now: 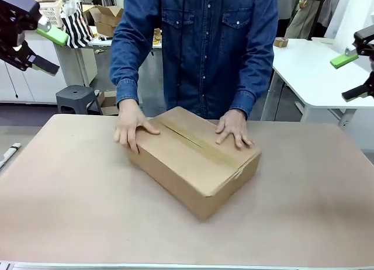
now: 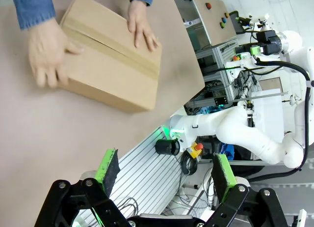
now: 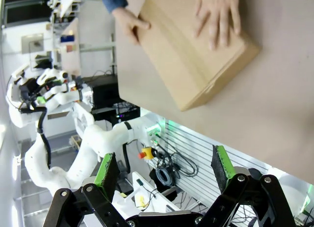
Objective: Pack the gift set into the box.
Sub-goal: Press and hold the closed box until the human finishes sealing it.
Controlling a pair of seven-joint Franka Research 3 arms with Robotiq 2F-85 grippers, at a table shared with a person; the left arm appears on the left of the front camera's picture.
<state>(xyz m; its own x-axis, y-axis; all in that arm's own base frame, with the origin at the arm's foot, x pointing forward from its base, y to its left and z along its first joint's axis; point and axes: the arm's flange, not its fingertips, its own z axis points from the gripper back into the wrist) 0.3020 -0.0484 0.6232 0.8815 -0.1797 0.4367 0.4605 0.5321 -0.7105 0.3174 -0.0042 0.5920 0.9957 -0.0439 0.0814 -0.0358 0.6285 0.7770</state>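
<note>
The box (image 1: 196, 159) is a brown cardboard carton lying at the table's middle with its flaps folded shut. A person in a denim shirt presses one hand (image 1: 131, 127) on its left end and the other hand (image 1: 234, 130) on its far right top. The gift set is hidden. My left gripper (image 1: 51, 49) hangs open high at the far left, well away from the box (image 2: 108, 65). My right gripper (image 1: 349, 77) hangs open high at the far right, also clear of the box (image 3: 191, 60). Both wrist views show my open grippers (image 2: 165, 168) (image 3: 163, 167) with nothing between the green pads.
The tan table (image 1: 70, 211) has bare room all around the box. A small white object (image 1: 9, 153) lies at its left edge. Behind stand a grey stool (image 1: 79, 97) and a white side table (image 1: 315, 71).
</note>
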